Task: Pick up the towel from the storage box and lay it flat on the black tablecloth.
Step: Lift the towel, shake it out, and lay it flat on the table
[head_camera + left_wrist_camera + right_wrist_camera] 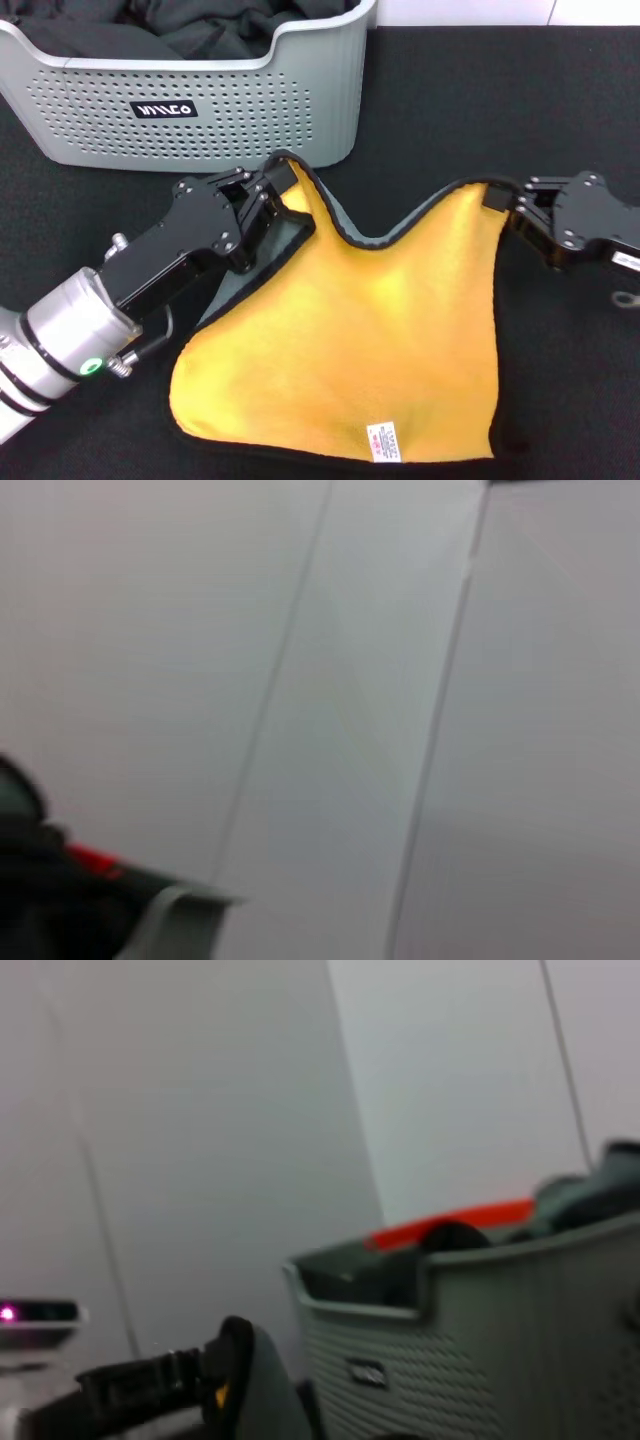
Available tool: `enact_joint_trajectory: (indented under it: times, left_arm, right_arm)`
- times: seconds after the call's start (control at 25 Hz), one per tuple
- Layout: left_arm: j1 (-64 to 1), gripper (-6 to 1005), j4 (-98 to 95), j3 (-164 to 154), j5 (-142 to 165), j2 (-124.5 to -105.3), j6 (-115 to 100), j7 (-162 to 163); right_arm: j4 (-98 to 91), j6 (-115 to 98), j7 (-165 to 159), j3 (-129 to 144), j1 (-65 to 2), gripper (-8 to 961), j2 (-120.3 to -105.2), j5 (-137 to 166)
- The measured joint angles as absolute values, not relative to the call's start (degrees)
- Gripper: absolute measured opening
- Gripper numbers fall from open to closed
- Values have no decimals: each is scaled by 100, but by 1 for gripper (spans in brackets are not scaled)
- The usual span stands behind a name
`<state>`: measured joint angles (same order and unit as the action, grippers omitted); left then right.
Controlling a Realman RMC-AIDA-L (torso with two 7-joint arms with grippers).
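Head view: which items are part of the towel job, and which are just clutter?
Job:
- towel, yellow side up, a far corner clamped in each gripper
- left gripper
- right gripper
- storage box
- black tablecloth

Clutter:
- dark cloths heaped in the box
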<state>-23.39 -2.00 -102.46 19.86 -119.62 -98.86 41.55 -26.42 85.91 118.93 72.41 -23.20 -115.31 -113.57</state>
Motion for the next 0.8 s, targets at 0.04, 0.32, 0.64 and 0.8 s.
enact_joint_trajectory:
  times: [0.04,0.32,0.64,0.8]
  left_arm:
    - [-2342,41,-200,-10189,1985,-11971,-9716,4100]
    - [-2284,41,-183,-9934,1985,-11920,-8881,3870]
    - [-2319,40,-194,-9903,2008,-11780,-8245,3552]
    - [-2398,40,-194,-9923,2028,-11781,-8110,3154]
  right_arm:
    - [-2633,8373,11894,7295,-2363,69,-11540,-11365]
    - [-2600,7586,11895,7383,-2426,71,-11560,-11401]
    - [-2584,6935,11870,7508,-2520,73,-11592,-11606]
    - [-2580,6427,11889,8029,-2727,74,-11598,-11968]
